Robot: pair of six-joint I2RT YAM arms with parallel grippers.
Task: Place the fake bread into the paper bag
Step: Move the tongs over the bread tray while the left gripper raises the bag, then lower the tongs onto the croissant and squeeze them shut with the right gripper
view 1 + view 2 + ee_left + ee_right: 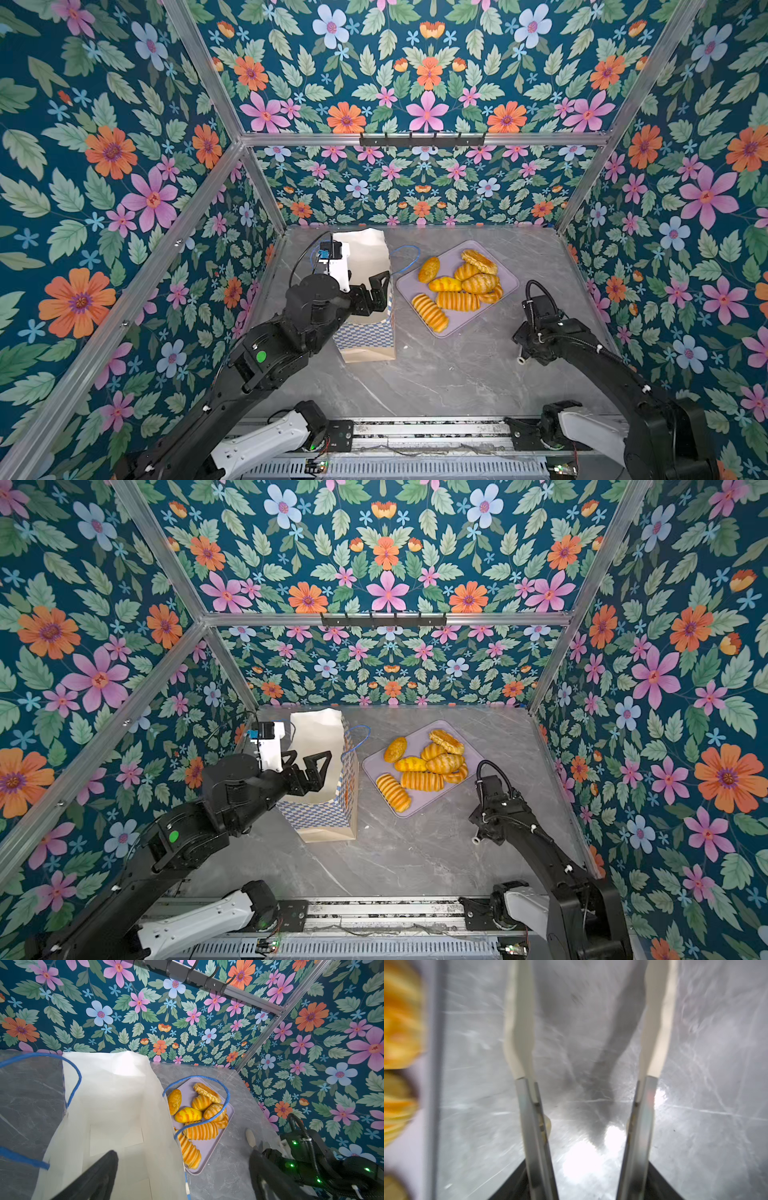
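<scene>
In both top views the paper bag [365, 338] stands upright on the grey table [415, 382], just beside the lavender tray [508, 280]. All the fake bread [457, 301] lies on this tray, loaf touching loaf; I see none in the bag. The left gripper [371, 286] is at the bag's mouth, jaws spread wide, holding nothing.

In the left wrist view one finger [97, 1176] is over the bag's inside and the other is outside its wall. The blue cord handle [227, 1093] loops in front of the loaves.

The right wrist view is blurred. The right gripper [589, 1012] is released and empty, above bare table beside the tray.

I see these risks. The light bag can tip or fold if the left finger pushes its wall. The cord can catch a carried loaf. The glossy, crowded loaves can slip or push their neighbours.
</scene>
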